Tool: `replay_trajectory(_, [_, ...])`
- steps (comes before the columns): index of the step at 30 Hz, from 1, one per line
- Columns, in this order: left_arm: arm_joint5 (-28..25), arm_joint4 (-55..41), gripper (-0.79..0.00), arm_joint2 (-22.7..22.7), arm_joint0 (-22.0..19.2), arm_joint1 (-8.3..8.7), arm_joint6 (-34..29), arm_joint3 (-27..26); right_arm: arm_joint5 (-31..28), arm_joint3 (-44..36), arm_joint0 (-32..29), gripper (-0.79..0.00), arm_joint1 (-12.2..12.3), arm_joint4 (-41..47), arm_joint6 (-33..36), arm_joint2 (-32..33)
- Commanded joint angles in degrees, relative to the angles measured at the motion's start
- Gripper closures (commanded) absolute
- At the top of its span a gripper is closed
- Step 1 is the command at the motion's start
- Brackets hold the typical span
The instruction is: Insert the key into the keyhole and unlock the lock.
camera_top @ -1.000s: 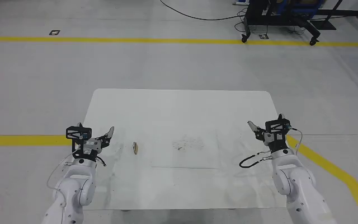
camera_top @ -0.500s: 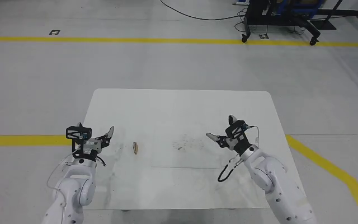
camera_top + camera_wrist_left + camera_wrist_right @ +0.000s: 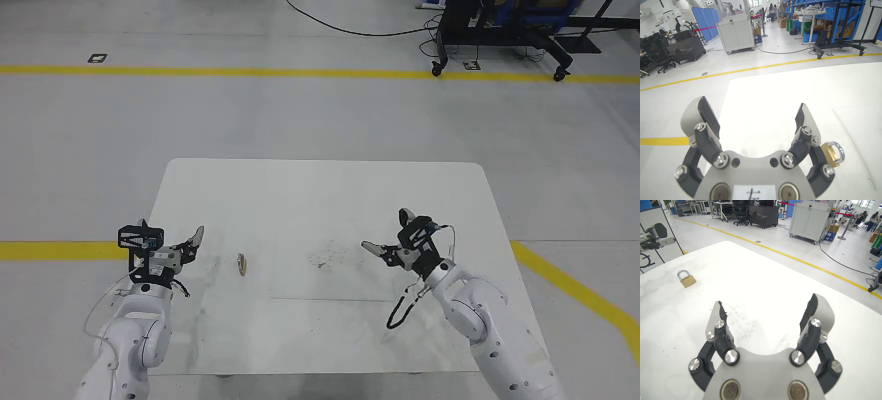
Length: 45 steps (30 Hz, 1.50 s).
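Pale workshop floor crossed by yellow lines surrounds the white table [image 3: 330, 190], and the brass padlock [image 3: 241, 263] sits on the table's left part, its silver shackle apparently seated in the body. The left gripper [image 3: 753, 109] hangs over the left edge of the table, just beside the padlock but apart from it, with its fingers spread wide and nothing between them; it has kept that place through the last second. The right gripper [image 3: 385, 232] has changed: a second ago it hovered at the table's right edge, and it has since swung inward to the middle of the table, with most of that travel in the first half second. It now sits close to a patch of grey scuff marks [image 3: 335, 258], well apart from the padlock, jaws released and empty. This reads as the start of the task, the right arm beginning its approach. Neither gripper holds a key, so one must be picked up before any insertion; whether it lies among the scuff marks is too small to tell
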Motion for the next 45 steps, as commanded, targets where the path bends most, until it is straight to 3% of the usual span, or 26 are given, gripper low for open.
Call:
replay_trajectory(1, [0.0,0.0,-0.785,0.0,0.0,0.0,0.0,0.0,-6.04,2.19,1.06,-0.785,0.12,2.45,-0.55,-0.42])
replay_trajectory(6, [0.0,0.0,-0.785,0.0,0.0,0.0,0.0,0.0,-19.45,8.6,6.62,-0.785,0.27,3.68,-1.7,-2.93])
replay_trajectory(9, [0.0,0.0,-0.785,0.0,0.0,0.0,0.0,0.0,-23.93,11.81,10.23,-0.785,0.34,0.59,-2.03,-4.38])
replay_trajectory(11, [0.0,0.0,-0.785,0.0,0.0,0.0,0.0,0.0,-24.88,13.22,12.4,-0.662,0.3,-3.03,-1.76,-5.78])
replay_trajectory(15, [0.0,0.0,-0.785,0.0,0.0,0.0,0.0,0.0,-22.88,13.51,15.33,-0.757,0.03,-13.06,-2.4,-9.8])
replay_trajectory(21, [0.0,0.0,-0.785,0.0,0.0,0.0,0.0,0.0,-23.65,18.05,19.87,-0.733,-0.67,-17.28,-4.16,-14.55])
replay_trajectory(27, [0.0,0.0,-0.785,0.0,0.0,0.0,0.0,0.0,-26.23,21.21,23.46,-0.545,-1.45,-18.33,-4.31,-18.79])
replay_trajectory(30, [0.0,0.0,-0.785,0.0,0.0,0.0,0.0,0.0,-26.45,22.16,25.02,-0.52,-1.95,-18.3,-4.18,-20.74])
replay_trajectory(33, [0.0,0.0,-0.785,0.0,0.0,0.0,0.0,0.0,-26.11,23.13,26.4,-0.4,-2.37,-18.41,-3.73,-22.18])
replay_trajectory(40, [0.0,0.0,-0.785,0.0,0.0,0.0,0.0,0.0,-25.69,24.77,28.34,-0.308,-2.97,-18.18,-2.2,-24.26])
replay_trajectory(43, [0.0,0.0,-0.785,0.0,0.0,0.0,0.0,0.0,-26.03,25.14,28.8,-0.197,-3.15,-17.92,-1.55,-25.03])
replay_trajectory(45, [0.0,0.0,-0.785,0.0,0.0,0.0,0.0,0.0,-26.5,25.16,29.14,-0.068,-3.21,-18.07,-1.0,-25.48])
